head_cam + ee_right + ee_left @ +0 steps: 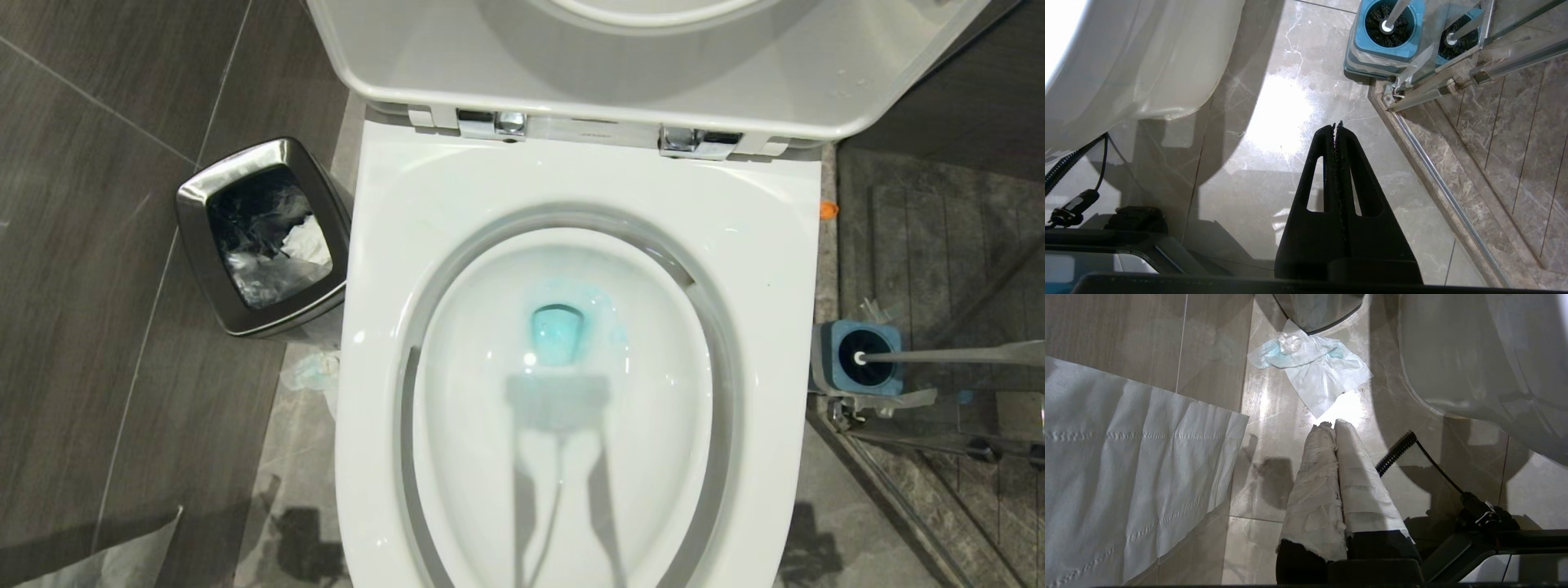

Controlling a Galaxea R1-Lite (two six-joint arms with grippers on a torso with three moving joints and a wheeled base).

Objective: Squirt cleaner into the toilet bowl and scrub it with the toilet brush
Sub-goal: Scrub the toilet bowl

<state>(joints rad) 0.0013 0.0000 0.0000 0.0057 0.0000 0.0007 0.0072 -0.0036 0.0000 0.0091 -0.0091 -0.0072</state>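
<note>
The toilet bowl [392,245] fills the head view, its seat and lid [653,73] raised. Teal-blue liquid [557,331] sits at the drain. To the right of the bowl the toilet brush stands in its blue holder [841,343], handle [955,355] leaning right; the right wrist view also shows the holder [1361,34]. A small orange tip [829,210] peeks past the rim's right edge; the rest of the cleaner is hidden. My left gripper [1331,424], fingers wrapped in white, hangs shut over the floor left of the bowl. My right gripper [1336,124] hangs shut over the floor to its right.
A steel bin [192,204] lined with a bag stands left of the toilet. Crumpled tissue [1310,367] and a large paper sheet [1126,465] lie on the floor there. A glass shower screen with a metal rail [1445,192] borders the right side.
</note>
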